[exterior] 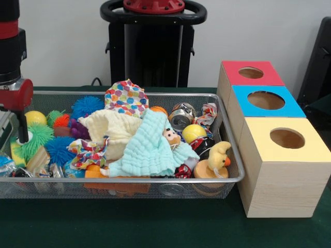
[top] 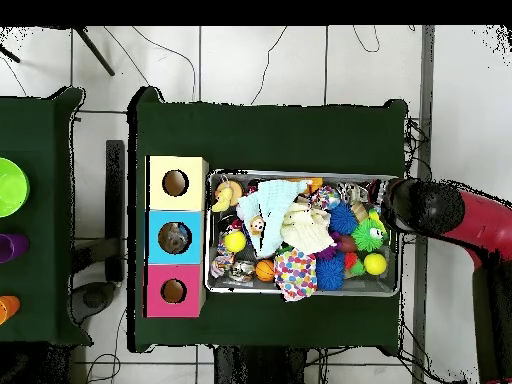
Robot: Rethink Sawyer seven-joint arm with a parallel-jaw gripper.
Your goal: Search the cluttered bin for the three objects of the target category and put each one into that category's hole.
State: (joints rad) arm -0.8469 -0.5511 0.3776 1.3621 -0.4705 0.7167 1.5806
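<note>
Front view first: I've got the gripper (exterior: 21, 135) hanging at the bin's (exterior: 155, 182) end furthest from the boxes, down among the spiky balls (exterior: 36, 138). I only see one dark finger against the green ball, so I can't tell whether it's wide, narrow or holding anything.

Which category is wanted isn't given, so I'm judging candidates. Spiky balls, green, blue and orange, crowd that end right under the arm; they look soft, light and squashy, so I'd pinch one across its middle and expect the bristles to give. Cloths lie heaped in the middle: a mint one (exterior: 150, 147), a cream one (exterior: 115, 132), a dotted one (exterior: 126, 98). They're limp and light, best taken by a raised fold, and likely to drag neighbours along. Cans (exterior: 181, 118) sit at the back near the boxes; I reckon they're stiff, smooth and prone to roll or slip, so I'd grip across the body. A yellow duck (exterior: 218, 155) sits on a wooden disc at the near corner.

Three boxes stand just beside the bin on the desk (exterior: 155, 227): red-topped (exterior: 251, 73), blue-topped (exterior: 266, 101), yellow-topped (exterior: 287, 138), each with a round hole.

Overhead view shows the arm (top: 450, 215) reaching over the bin's end. No readable writing anywhere.
</note>
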